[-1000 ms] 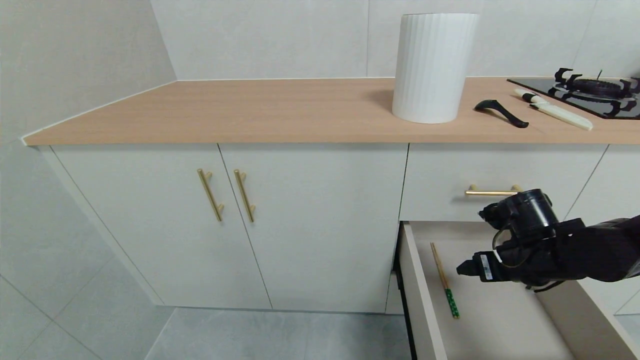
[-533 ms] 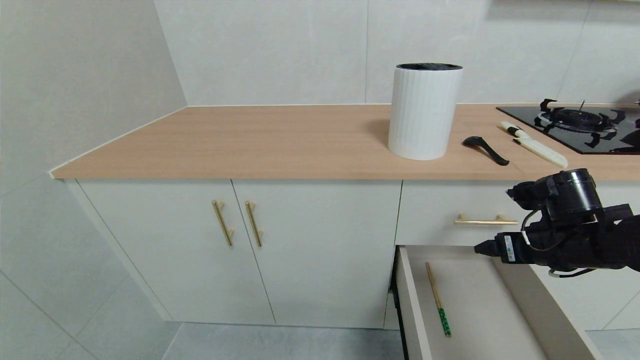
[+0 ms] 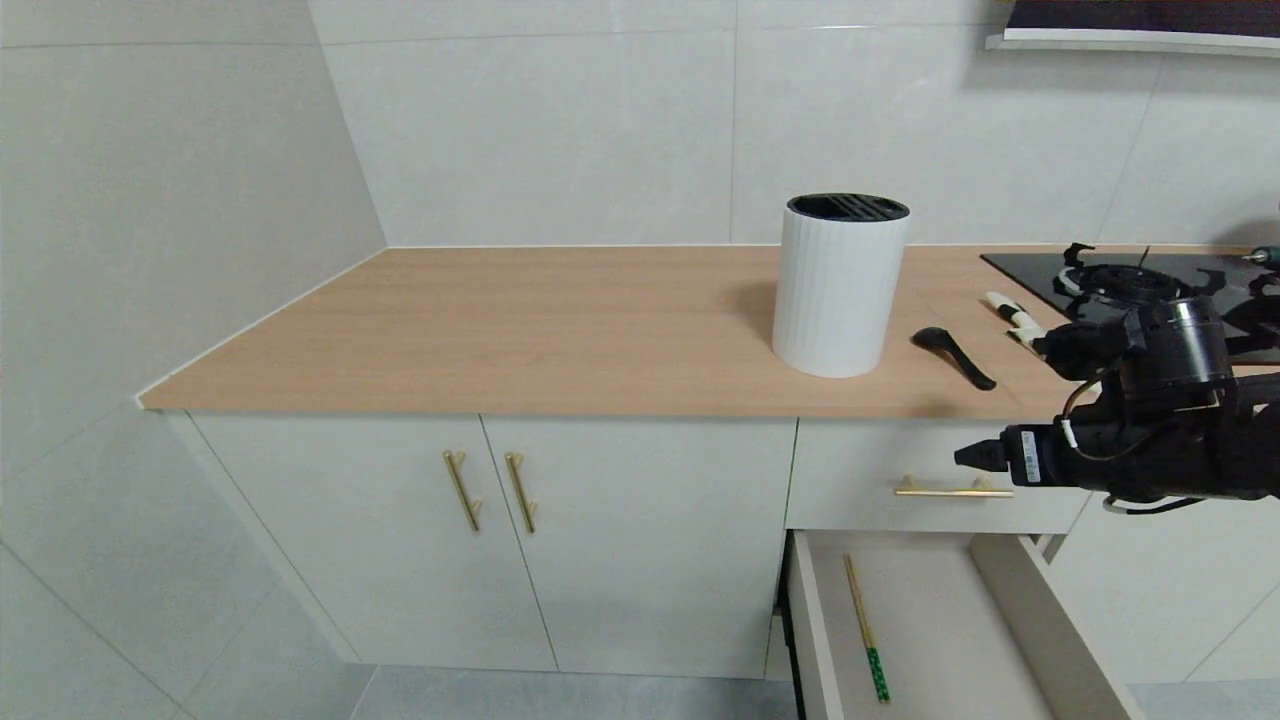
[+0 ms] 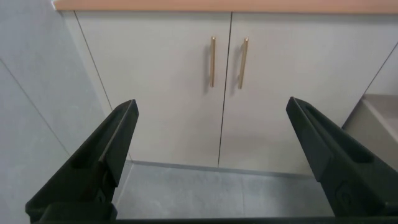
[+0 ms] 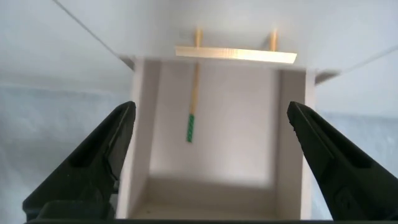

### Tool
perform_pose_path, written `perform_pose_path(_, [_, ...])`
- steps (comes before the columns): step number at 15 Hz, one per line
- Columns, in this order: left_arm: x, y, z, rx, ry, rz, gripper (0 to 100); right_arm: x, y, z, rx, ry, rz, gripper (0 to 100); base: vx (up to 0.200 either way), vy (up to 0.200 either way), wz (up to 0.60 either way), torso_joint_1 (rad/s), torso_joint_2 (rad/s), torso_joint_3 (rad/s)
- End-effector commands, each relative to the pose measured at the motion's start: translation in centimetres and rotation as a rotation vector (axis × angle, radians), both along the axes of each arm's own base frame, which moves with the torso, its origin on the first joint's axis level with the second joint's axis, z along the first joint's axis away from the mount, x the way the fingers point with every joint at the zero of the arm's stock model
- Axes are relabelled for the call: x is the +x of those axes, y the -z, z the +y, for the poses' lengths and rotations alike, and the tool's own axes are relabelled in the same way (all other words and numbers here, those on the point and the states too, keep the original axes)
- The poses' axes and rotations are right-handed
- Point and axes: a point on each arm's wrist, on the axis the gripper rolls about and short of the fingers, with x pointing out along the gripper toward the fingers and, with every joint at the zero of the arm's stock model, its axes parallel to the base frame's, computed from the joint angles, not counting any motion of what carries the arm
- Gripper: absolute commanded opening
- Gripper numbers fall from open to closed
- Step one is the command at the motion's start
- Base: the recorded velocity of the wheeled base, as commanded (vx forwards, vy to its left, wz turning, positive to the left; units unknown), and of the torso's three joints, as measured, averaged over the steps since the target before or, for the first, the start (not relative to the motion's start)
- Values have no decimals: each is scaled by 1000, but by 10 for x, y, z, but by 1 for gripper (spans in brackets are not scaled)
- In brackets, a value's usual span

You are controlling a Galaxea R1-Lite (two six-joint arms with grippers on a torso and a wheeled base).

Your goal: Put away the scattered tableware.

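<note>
The lower drawer (image 3: 812,640) under the bench (image 3: 560,330) is pulled right out. A wooden chopstick (image 3: 862,630) with a green end lies in it, lengthwise and close to the drawer's left wall, green end toward the front. I cannot tell whether it is one stick or a pair pressed together.

The right gripper (image 3: 968,458) hangs above the open drawer, level with the shut upper drawer front and just beside its brass handle (image 3: 950,490). Its fingers (image 5: 93,168) are spread wide with nothing between them, and the drawer lies below them.

On the bench a white ribbed utensil holder (image 3: 838,288) with a black slotted top stands upright. A black spoon (image 3: 952,355) lies just to its right, apart from it. Past the spoon is a knife (image 3: 1008,313) with a pale handle, its far end hidden behind the right arm's wrist. A black gas hob (image 3: 1120,278) sits further along, also partly covered by that wrist.

The left gripper (image 4: 211,106) is down low, facing the two cabinet doors (image 4: 224,93) with their upright brass handles (image 4: 212,61) and the grey tiled floor (image 4: 205,193). Its fingers (image 4: 93,168) are likewise spread wide and hold nothing.
</note>
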Motion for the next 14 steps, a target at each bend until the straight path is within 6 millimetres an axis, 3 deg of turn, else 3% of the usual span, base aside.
perform_pose_path(1, [0, 0, 0, 0, 0, -2, 100, 11, -8, -3, 5, 11, -33, 100, 0, 0, 0, 193, -510, -305])
perform_pose_path(3, [0, 0, 0, 0, 0, -2, 100, 20, -17, -7, -1, 15, -73, 100, 0, 0, 0, 158, -408, -244])
perform_pose_path(5, [0, 0, 0, 0, 0, -2, 100, 54, -43, -23, 29, -78, -185, 100, 0, 0, 0, 61, -127, -80])
perform_pose_path(6, [0, 0, 0, 0, -2, -2, 100, 59, -43, -25, 26, -94, -189, 100, 0, 0, 0, 22, -66, -41])
perform_pose_path(9, [0, 0, 0, 0, 0, -2, 100, 110, -15, -37, -67, -153, -172, 100, 0, 0, 0, 0, 0, 0])
perform_pose_path(10, [0, 0, 0, 0, 0, -2, 100, 115, -11, -37, -69, -153, -166, 100, 0, 0, 0, 0, 0, 0])
perform_pose_path(12, [0, 0, 0, 0, -2, -2, 100, 144, 21, -49, -84, -130, -129, 100, 0, 0, 0, 0, 0, 0])
perform_pose_path(14, [0, 0, 0, 0, 0, -2, 100, 154, 29, -57, -84, -115, -141, 100, 0, 0, 0, 0, 0, 0])
